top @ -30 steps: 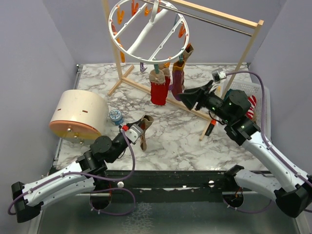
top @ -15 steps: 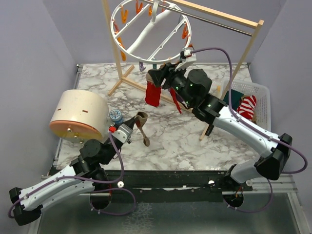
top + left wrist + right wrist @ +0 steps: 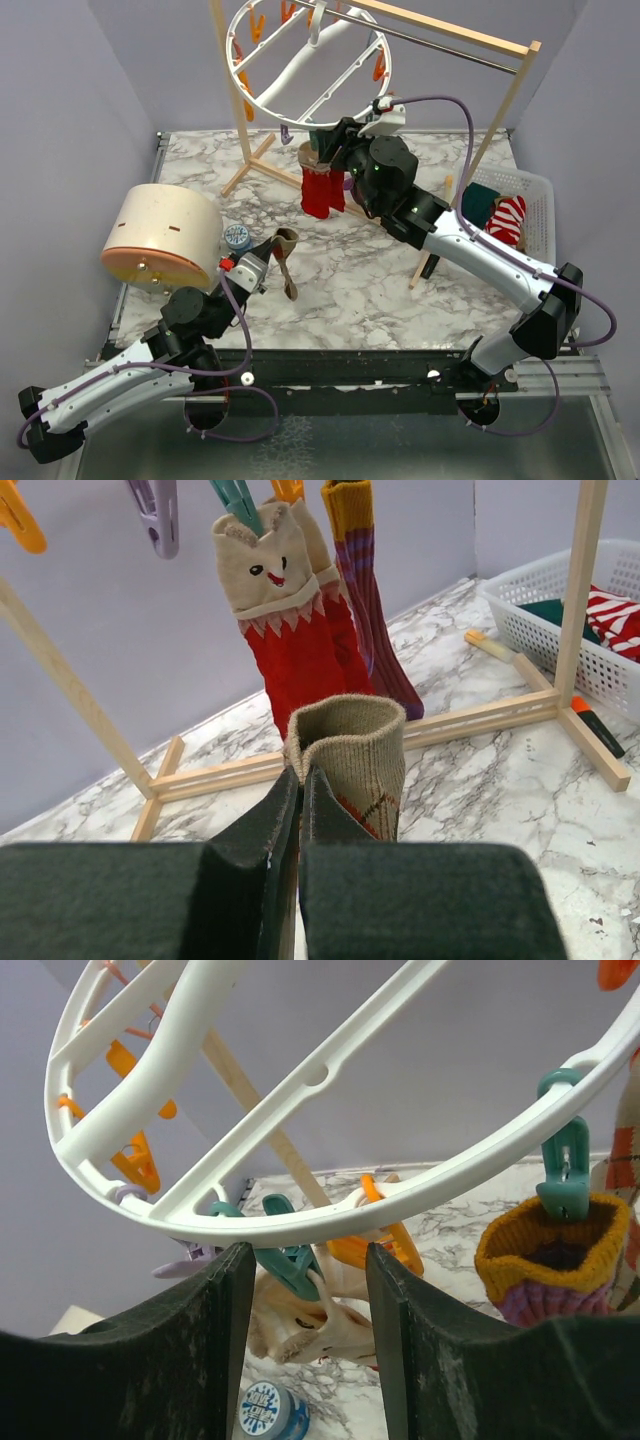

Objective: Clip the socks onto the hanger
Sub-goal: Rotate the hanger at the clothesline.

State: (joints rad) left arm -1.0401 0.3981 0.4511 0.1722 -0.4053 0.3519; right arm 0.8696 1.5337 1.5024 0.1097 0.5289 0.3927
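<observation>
The white ring hanger (image 3: 300, 70) hangs from the wooden rack. Two red socks with tan cuffs (image 3: 322, 190) hang from its clips; they also show in the left wrist view (image 3: 300, 640) beside a purple sock (image 3: 372, 640). My left gripper (image 3: 272, 250) is shut on a brown patterned sock (image 3: 287, 265), pinching its cuff (image 3: 350, 740) above the table. My right gripper (image 3: 330, 148) is open just under the ring's rim (image 3: 330, 1195), its jaws on either side of a teal clip (image 3: 292, 1260) that holds a tan cuff. The purple sock (image 3: 555, 1260) hangs to its right.
A white basket (image 3: 535, 185) at the right holds a red-white striped sock (image 3: 508, 215) and a dark teal one (image 3: 478, 198). The wooden rack frame (image 3: 500, 110) stands across the back. A round beige container (image 3: 165, 238), a small blue-lidded jar (image 3: 237, 238) and a marker (image 3: 432, 263) lie on the table.
My right arm has swung left from near the basket up to the ring's near rim. My left gripper has moved slightly left and up, still holding the brown sock.
</observation>
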